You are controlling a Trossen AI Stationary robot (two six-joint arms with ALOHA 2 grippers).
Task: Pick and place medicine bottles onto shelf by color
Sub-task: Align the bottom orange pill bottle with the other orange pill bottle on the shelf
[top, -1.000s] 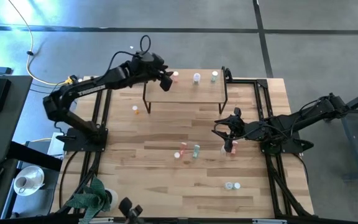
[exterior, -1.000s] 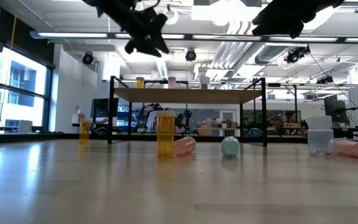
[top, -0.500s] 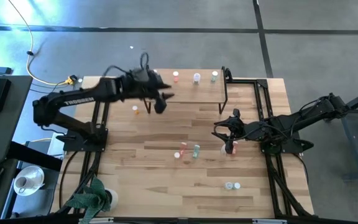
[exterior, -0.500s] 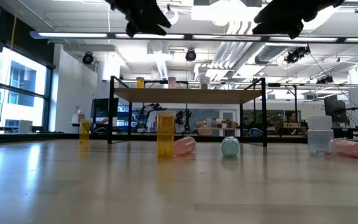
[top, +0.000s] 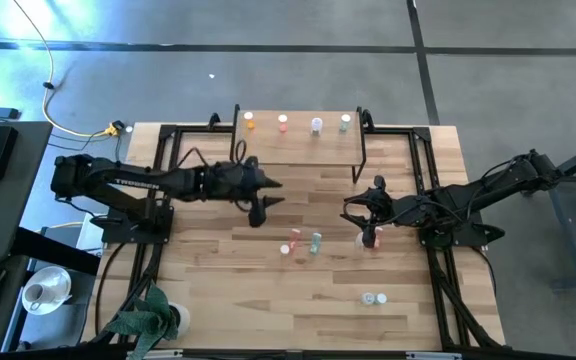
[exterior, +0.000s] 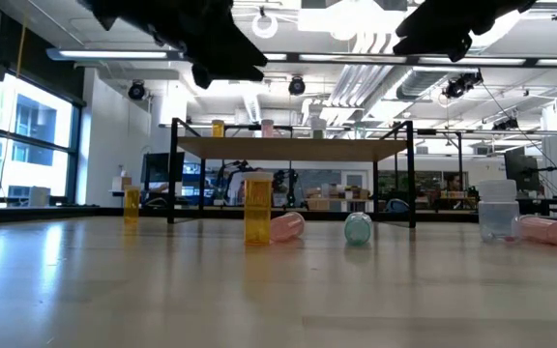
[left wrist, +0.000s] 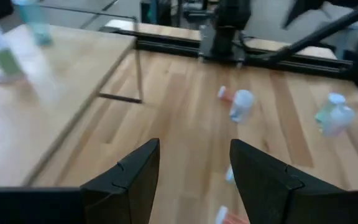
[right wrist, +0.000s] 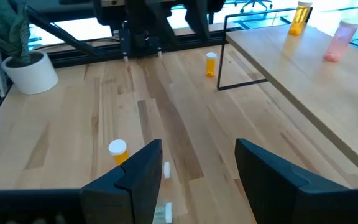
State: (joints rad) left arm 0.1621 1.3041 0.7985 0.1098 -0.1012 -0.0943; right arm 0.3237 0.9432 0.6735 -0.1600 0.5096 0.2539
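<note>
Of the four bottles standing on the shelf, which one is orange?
The orange bottle is the one at the shelf's left end in the high view, on the left arm's side; the others along the row are pink-red, pale and teal.

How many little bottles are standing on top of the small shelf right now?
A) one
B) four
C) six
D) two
B: the high view shows four bottles in a row on the shelf: an orange bottle, a pink-red bottle, a pale bottle and a teal green bottle.
</note>
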